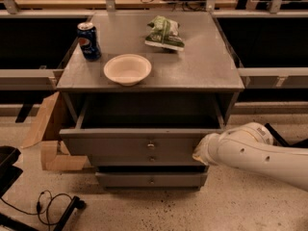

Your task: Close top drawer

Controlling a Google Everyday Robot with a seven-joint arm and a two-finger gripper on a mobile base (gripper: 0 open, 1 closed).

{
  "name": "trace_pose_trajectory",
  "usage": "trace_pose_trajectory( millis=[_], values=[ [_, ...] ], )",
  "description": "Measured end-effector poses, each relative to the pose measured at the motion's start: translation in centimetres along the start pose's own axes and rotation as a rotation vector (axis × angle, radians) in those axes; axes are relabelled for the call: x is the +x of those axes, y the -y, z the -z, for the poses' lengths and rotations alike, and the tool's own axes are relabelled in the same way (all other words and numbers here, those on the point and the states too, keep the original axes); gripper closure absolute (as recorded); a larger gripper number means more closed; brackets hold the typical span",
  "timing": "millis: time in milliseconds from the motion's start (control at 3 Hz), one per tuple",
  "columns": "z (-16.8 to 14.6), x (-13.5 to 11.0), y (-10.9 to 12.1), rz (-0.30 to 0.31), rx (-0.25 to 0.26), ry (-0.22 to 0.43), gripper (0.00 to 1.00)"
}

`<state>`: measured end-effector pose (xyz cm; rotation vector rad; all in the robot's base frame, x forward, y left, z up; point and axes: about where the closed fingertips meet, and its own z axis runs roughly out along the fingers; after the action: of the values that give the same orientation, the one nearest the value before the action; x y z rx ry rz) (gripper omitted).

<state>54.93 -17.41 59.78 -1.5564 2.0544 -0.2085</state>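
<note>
1. Camera view looks down on a speckled floor (240, 206) in front of a grey cabinet. Dark shelving with metal rails runs behind it on both sides.
2. The counter (202, 66) is the flat grey top of the cabinet, and three items stand on it.
3. The top drawer (120, 143) sits directly under the counter. It is pulled out toward the camera, and its dark interior is visible.
4. A white robot arm (255, 153) enters from the right edge. Its gripper (198, 152) is against the right end of the top drawer's front panel. Whether the gripper is spread or pressed together cannot be told.
5. Two shorter drawer fronts (120, 179) lie below the top drawer.
6. A cardboard box (45, 129) leans against the cabinet's left side.
7. A white bowl (127, 69) stands near the counter's front edge.
8. A green bag (164, 32) lies toward the rear centre.
9. A blue can (89, 41) stands upright at the left.
10. A small metal knob (150, 144) marks the top drawer's centre.
</note>
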Motion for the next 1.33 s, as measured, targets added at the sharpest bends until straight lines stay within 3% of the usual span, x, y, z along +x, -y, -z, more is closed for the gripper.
trace_pose_trajectory(
  millis=[333, 667, 1333],
  values=[
    [-1.1, 0.7, 0.7, 0.043, -0.007, -0.023, 1.0],
    [-1.1, 0.8, 1.5, 0.045, 0.003, -0.023, 1.0],
    [-1.3, 0.8, 5.2, 0.056, 0.046, -0.029, 1.0]
  ],
)
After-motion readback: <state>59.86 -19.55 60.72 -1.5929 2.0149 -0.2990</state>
